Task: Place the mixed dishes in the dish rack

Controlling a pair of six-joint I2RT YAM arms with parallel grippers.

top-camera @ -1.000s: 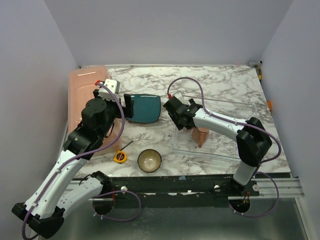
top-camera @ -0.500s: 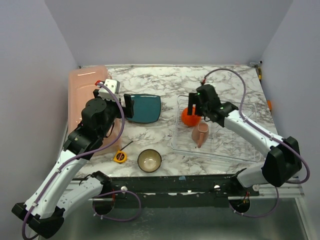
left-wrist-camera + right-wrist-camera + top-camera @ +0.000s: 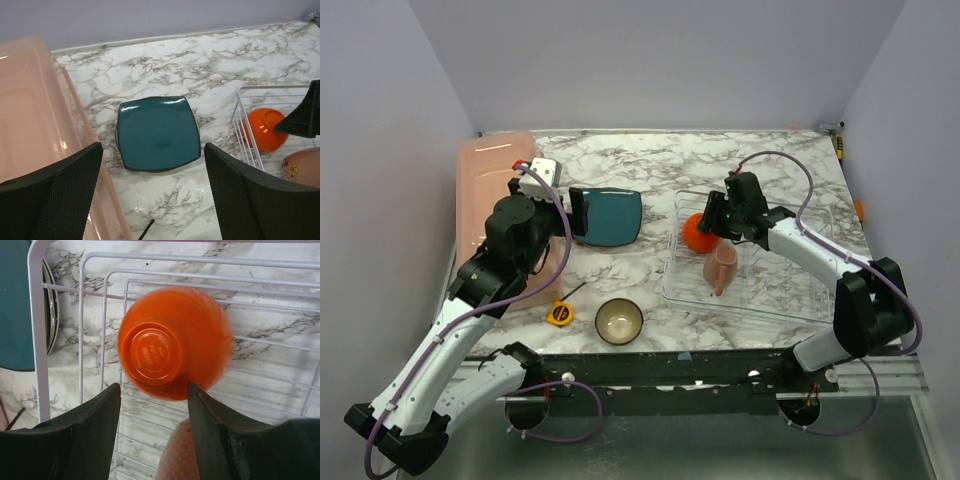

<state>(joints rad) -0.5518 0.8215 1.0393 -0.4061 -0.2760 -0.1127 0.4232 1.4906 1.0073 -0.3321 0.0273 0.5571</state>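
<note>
Orange bowl point(image 3: 175, 342), glossy, sits upside down on the wire grid in the far left corner of the dish rack point(image 3: 37, 340). Pinkish-tan mug point(image 3: 721, 268) lies on its side just beside it, toward the rack's front edge. Right gripper point(image 3: 155, 390) is down at the orange bowl, jaws partly closed. Teal plate point(image 3: 156, 132) lies flat on the worktop point(image 3: 620, 160), between the rack and the salmon-pink tub point(image 3: 30, 110) at the left edge. Left gripper point(image 3: 152, 147) hangs over the plate, spread wide, empty. Brown bowl point(image 3: 619, 320) stands upright near the front edge, yellow tape measure point(image 3: 559, 313) just to its left.
</note>
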